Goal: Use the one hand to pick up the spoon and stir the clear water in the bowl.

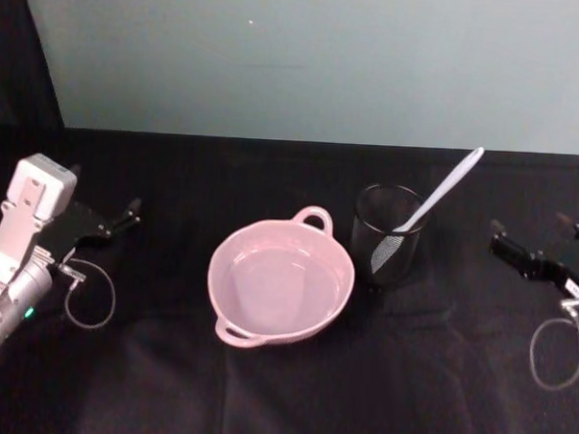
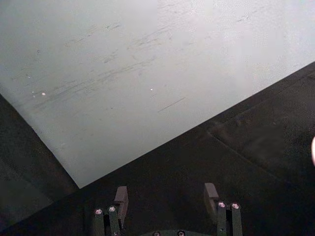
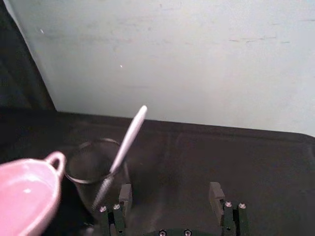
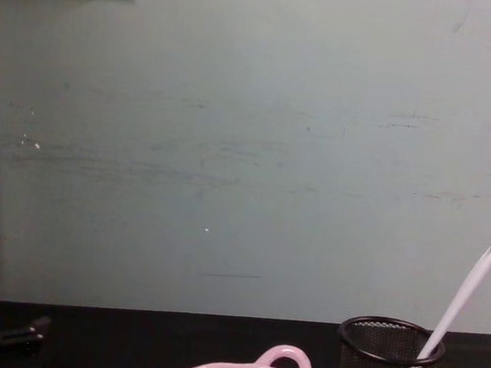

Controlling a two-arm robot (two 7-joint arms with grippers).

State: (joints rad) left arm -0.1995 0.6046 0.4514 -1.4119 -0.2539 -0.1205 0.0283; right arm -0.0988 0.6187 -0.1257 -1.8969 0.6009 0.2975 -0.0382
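The white spoon stands tilted in a black wire-mesh cup, its handle leaning up and to the right; it also shows in the right wrist view and the chest view. Left of the cup sits the pale pink bowl with clear water inside. My right gripper hovers open over the table's right side, well right of the cup, with nothing between its fingers. My left gripper rests open at the far left, with empty fingers.
A black cloth covers the table, with a pale green wall behind it. Cable loops hang under both wrists. Open cloth lies between the left gripper and the bowl.
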